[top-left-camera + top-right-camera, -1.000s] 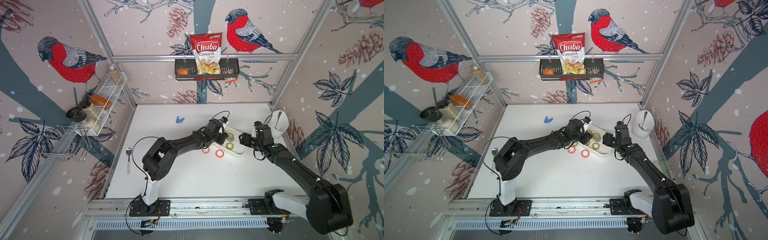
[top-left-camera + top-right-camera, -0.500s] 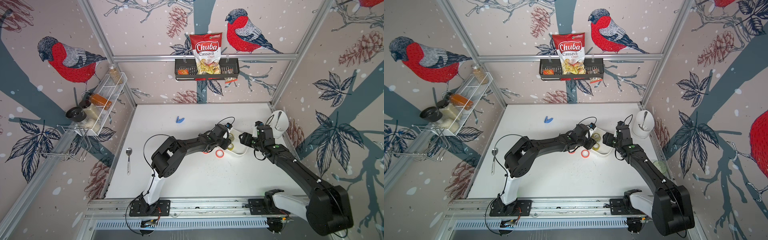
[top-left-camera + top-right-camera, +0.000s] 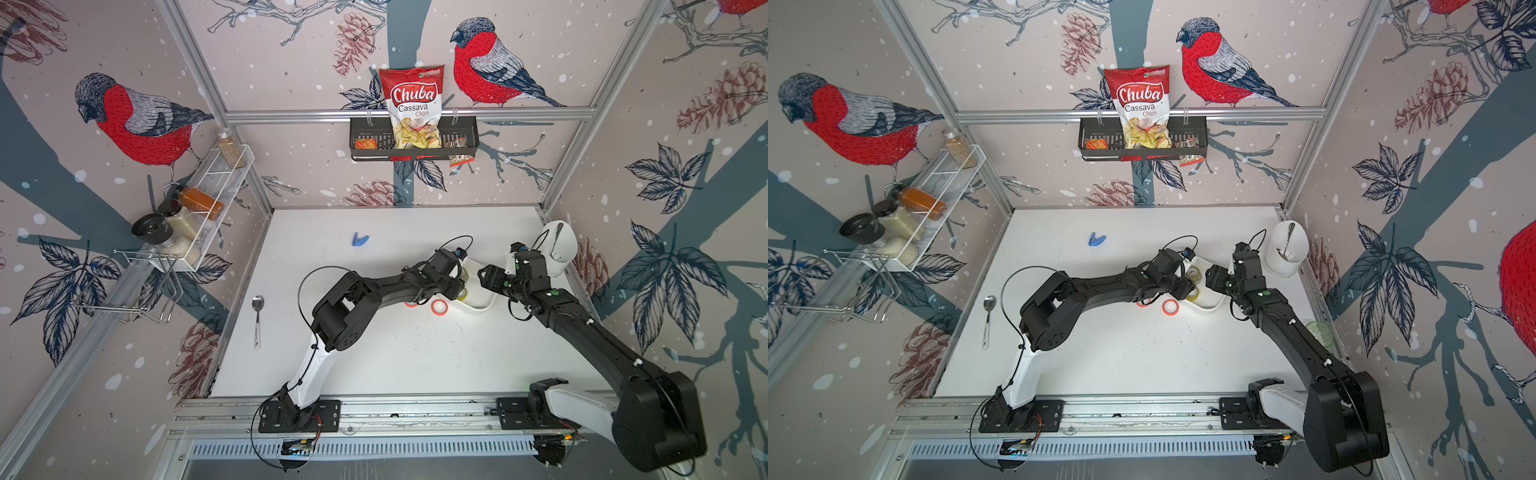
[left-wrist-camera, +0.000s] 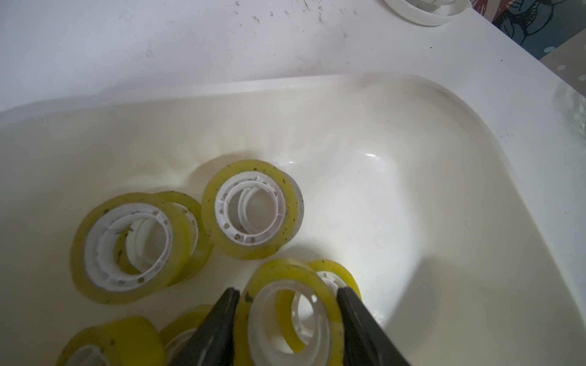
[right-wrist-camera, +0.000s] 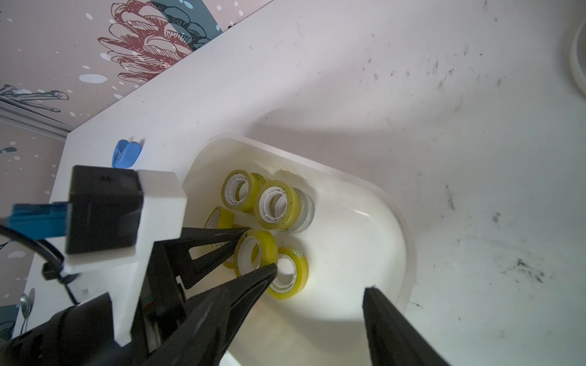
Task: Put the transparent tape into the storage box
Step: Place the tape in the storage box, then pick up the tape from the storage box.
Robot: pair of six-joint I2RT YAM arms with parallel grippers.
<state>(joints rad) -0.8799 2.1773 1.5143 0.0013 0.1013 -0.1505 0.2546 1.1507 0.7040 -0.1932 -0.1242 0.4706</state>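
My left gripper [image 4: 287, 293] is shut on a transparent tape [image 4: 282, 272], a yellow-tinted roll with a white core, one finger pressed on each side. It holds the roll low inside the storage box [image 4: 412, 190], a shallow white bin where several similar rolls [image 4: 250, 209] lie. In both top views the left gripper [image 3: 459, 291] [image 3: 1190, 289] reaches into the box [image 3: 482, 305] [image 3: 1208, 303] from the left. My right gripper [image 5: 322, 277] hangs open over the box's near end [image 3: 482, 275], empty, one finger close to the held roll [image 5: 255, 250].
Two orange tape rolls [image 3: 438, 306] [image 3: 410, 304] lie on the table left of the box. A tall white holder [image 3: 561, 249] stands at the right edge. A blue clip [image 3: 360, 240] and a spoon [image 3: 257, 316] lie further left. A black basket [image 3: 413, 143] hangs on the back wall.
My left arm has stretched further right and brought its gripper with the roll down into the box, covering part of one orange roll. The right arm has stayed in place.
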